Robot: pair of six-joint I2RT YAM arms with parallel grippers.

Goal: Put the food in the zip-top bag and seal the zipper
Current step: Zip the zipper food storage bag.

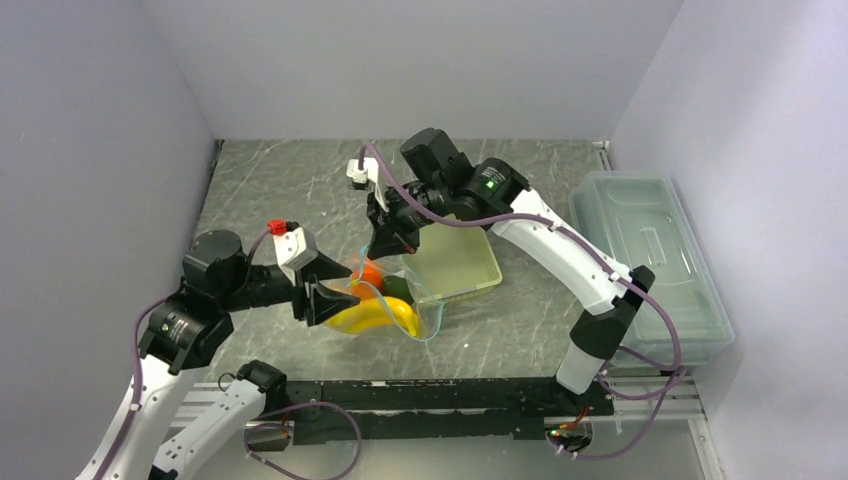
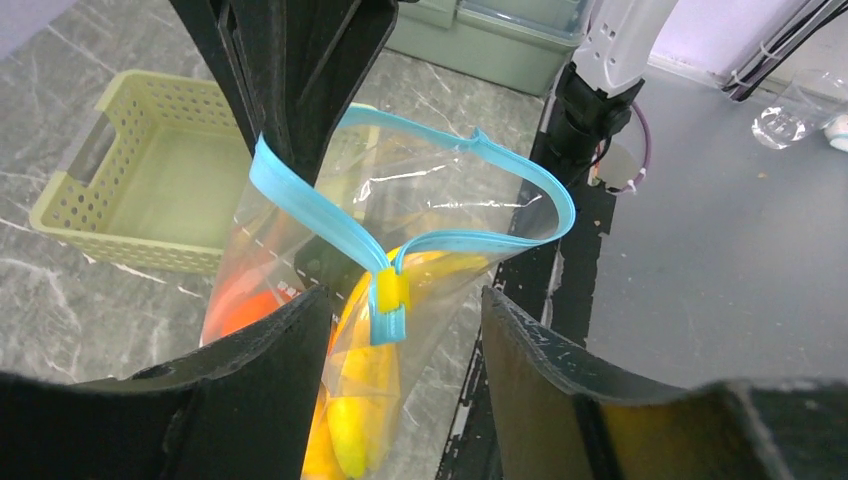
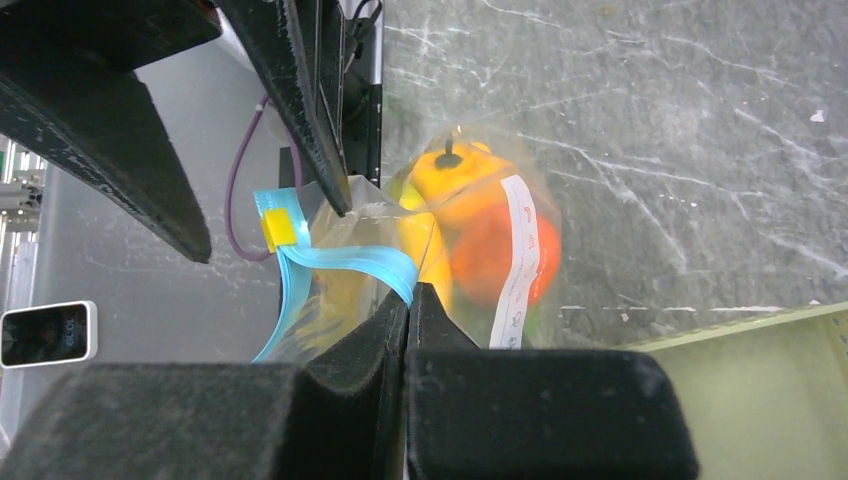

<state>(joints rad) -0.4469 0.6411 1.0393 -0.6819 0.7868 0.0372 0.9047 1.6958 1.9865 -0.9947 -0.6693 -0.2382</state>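
On the grey marbled table (image 1: 280, 190), well left of the large clear lidded box (image 1: 650, 255) and just beside the pale yellow-green perforated basket (image 1: 460, 265), the thin clear zip-top bag (image 1: 430, 315) stands gaping with the toy food (image 1: 375, 315) inside. The right gripper (image 3: 408, 292) is clamped tight on its light-blue zipper strip (image 2: 480, 238). The left gripper (image 2: 400, 300) has its jaws wide apart around the small yellow slider (image 2: 390, 290), seemingly not touching it.
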